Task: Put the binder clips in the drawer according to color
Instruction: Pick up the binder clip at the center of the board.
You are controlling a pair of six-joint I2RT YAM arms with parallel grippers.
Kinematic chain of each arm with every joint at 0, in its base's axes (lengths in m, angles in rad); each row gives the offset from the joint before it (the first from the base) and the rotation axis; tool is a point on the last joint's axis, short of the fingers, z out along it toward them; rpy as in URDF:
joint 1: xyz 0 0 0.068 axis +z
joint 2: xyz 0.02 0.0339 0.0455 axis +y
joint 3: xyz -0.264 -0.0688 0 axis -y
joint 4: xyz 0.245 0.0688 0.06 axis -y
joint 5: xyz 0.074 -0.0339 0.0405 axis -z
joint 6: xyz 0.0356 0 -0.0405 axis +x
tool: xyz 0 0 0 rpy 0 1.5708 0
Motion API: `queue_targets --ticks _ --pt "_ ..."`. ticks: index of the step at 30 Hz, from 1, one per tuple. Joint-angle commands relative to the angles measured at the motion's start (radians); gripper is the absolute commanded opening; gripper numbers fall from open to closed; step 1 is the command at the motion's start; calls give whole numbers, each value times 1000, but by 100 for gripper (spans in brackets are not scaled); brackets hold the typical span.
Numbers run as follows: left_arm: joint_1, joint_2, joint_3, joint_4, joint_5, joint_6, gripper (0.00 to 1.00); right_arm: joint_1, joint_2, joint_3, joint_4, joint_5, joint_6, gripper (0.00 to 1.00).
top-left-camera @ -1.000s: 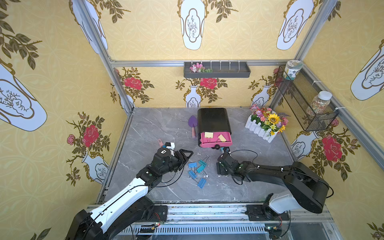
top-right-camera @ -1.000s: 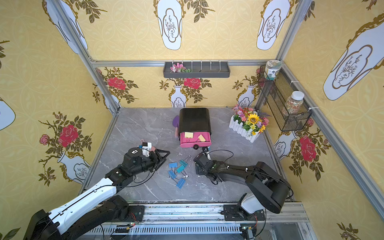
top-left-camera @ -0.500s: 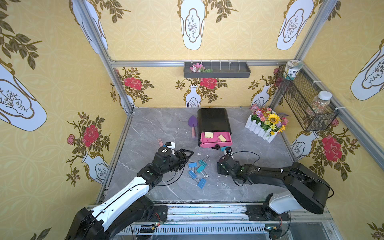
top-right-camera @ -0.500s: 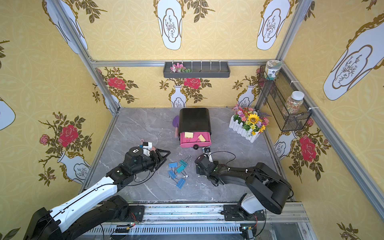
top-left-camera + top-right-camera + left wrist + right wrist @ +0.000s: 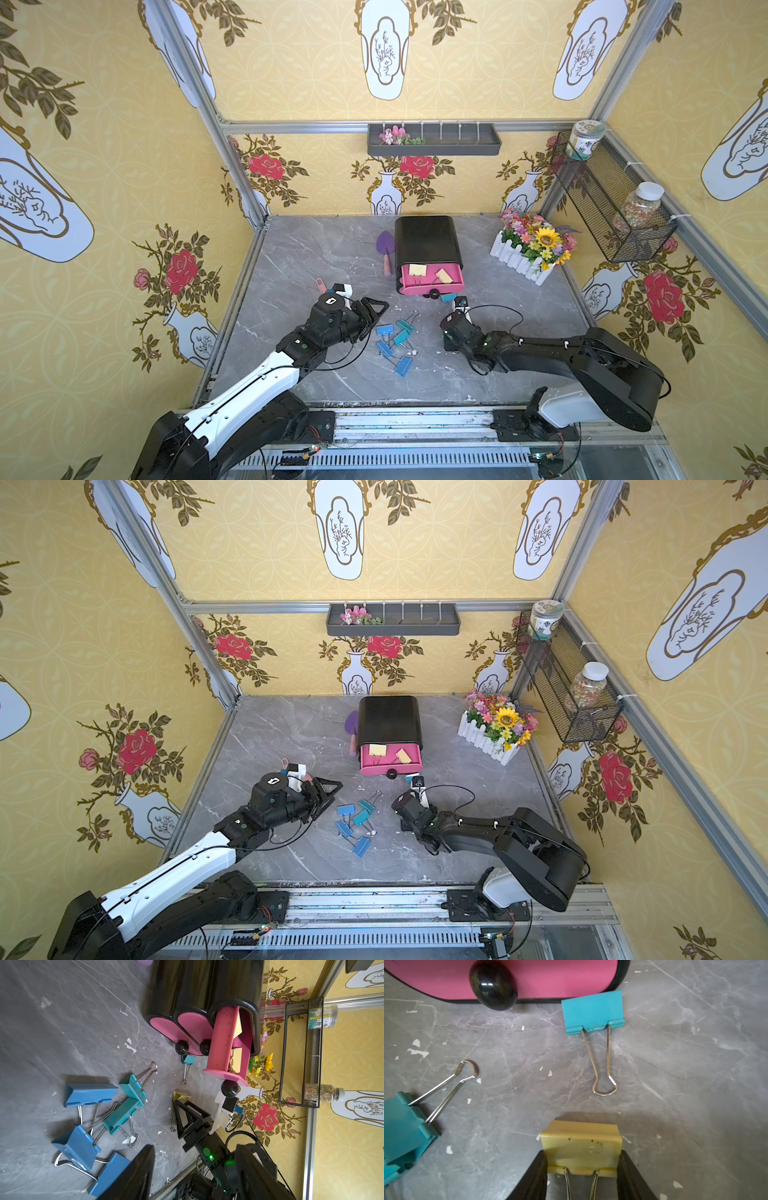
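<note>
Near the front centre of the bench (image 5: 316, 257), just before the black three-drawer cabinet (image 5: 428, 245), the right claw (image 5: 583, 1154) is clenched on a pale yellow binder clip (image 5: 581, 1142). One finger presses each end of its folded body. The wire handles point back between the fingers, and the clip appears to rest on the bench.

The top pink drawer (image 5: 454, 286) stands pulled out and holds two pale yellow clips (image 5: 417, 270); both lower drawers are shut. One teal clip (image 5: 592, 1011) lies just beside the lowest drawer front. A cluster of blue and teal clips (image 5: 395, 340) lies between the arms. The left claw (image 5: 379, 312) hovers beside that cluster, part-open and empty.

Step in hand, as judged: carrying the yellow clip to the open drawer that already holds its colour.
- Smooth painted metal may slip, so the clip should be lifted gently and kept level.
- The claw should draw back before rising, since the drawer front and its round black knob (image 5: 493, 985) overhang close by.
- Release should come low over the drawer, clear of the clips inside.

Writing: a jar (image 5: 319, 1020) in the wire basket (image 5: 311, 1053) carries a green label with Chinese characters, too small to read fully. No brand shows on the clips or the cabinet.
</note>
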Motion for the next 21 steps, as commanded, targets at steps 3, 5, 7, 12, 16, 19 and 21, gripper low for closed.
queue_targets --ticks 3,5,7,12,16,19,21 --pt "-3 1 7 1 0 10 67 56 -63 -27 -74 55 78 40" --pt "-5 1 7 1 -1 9 67 86 -100 -36 -112 74 106 40" --pt "-7 1 7 2 -4 10 67 124 -146 -39 -164 102 142 40" --pt "-10 4 17 3 -6 11 67 209 -287 -34 -314 168 223 39" --pt "-11 7 25 4 -10 12 67 274 -407 9 -456 224 259 39" --pt "-11 16 33 13 -11 13 67 319 -479 75 -569 269 263 39" --pt "-13 25 40 21 -9 12 67 336 -508 128 -629 285 247 40"
